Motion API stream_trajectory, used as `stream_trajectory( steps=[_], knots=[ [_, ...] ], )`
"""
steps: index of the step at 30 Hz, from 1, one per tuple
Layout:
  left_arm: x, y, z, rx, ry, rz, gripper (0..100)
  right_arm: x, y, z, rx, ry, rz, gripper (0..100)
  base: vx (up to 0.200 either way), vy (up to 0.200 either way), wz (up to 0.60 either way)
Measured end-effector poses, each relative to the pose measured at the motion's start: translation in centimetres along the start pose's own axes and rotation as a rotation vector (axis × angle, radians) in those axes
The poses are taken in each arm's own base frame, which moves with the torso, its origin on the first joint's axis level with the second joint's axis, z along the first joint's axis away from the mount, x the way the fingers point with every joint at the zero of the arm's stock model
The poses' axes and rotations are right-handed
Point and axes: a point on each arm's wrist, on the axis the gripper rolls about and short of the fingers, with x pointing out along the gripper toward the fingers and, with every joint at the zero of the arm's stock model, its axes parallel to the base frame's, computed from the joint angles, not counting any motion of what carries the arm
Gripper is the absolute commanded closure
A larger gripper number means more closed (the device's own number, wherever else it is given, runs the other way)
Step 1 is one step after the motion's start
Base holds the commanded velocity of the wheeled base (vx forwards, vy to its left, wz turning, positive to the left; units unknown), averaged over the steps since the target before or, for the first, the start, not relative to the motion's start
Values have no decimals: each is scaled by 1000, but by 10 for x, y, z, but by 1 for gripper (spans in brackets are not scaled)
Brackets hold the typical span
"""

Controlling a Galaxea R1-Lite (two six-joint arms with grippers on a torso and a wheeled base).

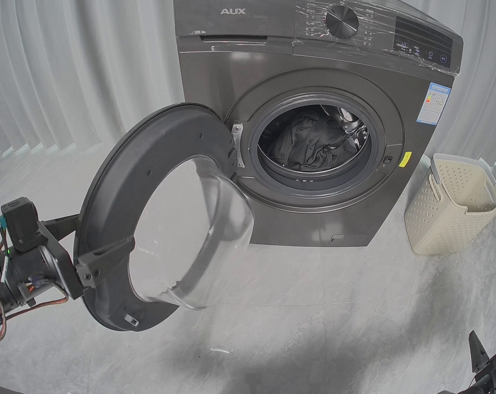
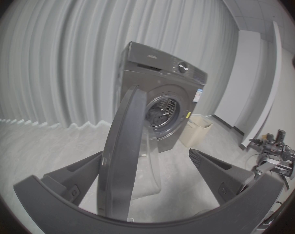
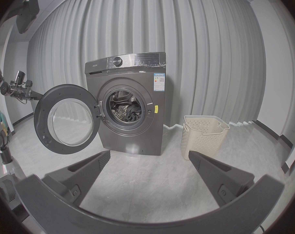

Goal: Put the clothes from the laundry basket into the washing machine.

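1. Head view: the washing machine's point(image 1: 313, 83) door point(image 1: 149, 209) stands swung wide to its left. The left gripper's point(image 1: 105, 230) fingers are spread astride the door's rim, with open floor point(image 1: 313, 313) before the machine.
2. Pale curtain point(image 1: 67, 56) hangs behind the machine. The right gripper point(image 3: 148, 153), fingers apart, sits well back from its front.
3. Dark clothes point(image 1: 308, 140) lie heaped inside the machine's forward-facing drum point(image 1: 352, 121). The laundry basket point(image 1: 456, 203) stands upright just right of the machine.

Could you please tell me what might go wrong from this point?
1. The left hand straddles the rim of the open door with its fingers apart, so a push could slip off.
2. The dark clothes lie heaped in the drum, seemingly near its mouth, and a fold might catch in the closing door.
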Motion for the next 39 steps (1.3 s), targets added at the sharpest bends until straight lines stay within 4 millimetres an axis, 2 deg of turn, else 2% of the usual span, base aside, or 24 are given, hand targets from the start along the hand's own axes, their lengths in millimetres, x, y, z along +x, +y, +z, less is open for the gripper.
stream_trajectory(
  steps=[4, 12, 26, 32, 39],
  knots=[
    [-9, -11, -4, 1, -6, -61, 0, 0, 0, 0, 0, 0, 0, 0, 0, 0, 0],
    [-23, -13, -9, 2, -30, -58, 0, 0, 0, 0, 0, 0, 0, 0, 0, 0, 0],
    [-41, 22, -9, -8, -74, 241, 0, 0, 0, 0, 0, 0, 1, 0, 0, 0, 0],
    [-34, 28, -18, -1, -18, 259, 0, 0, 0, 0, -1, 0, 1, 0, 0, 0, 0],
    [-16, 23, -28, 5, 61, 175, 0, 0, 0, 0, -2, 0, 1, 0, 0, 0, 0]
  ],
)
